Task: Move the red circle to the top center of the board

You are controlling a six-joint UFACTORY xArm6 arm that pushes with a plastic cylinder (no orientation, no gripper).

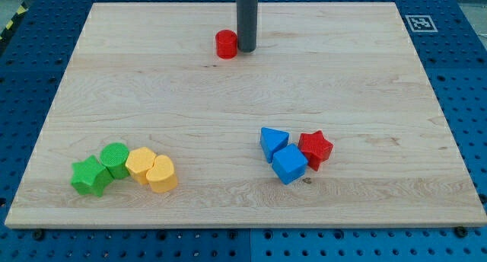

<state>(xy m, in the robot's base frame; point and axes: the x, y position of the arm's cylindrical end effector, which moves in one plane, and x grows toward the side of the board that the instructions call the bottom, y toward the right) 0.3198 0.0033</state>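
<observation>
The red circle [226,44], a short red cylinder, sits near the view's top centre of the wooden board [365,87]. My dark rod comes down from the view's top edge. My tip [246,49] rests on the board right beside the red circle, on its right side, touching or almost touching it.
At the view's lower right lie a blue triangle [273,142], a blue cube [289,164] and a red star [316,148], packed together. At the lower left lie a green star [90,176], a green circle [116,158], a yellow block [140,164] and a yellow heart [161,173].
</observation>
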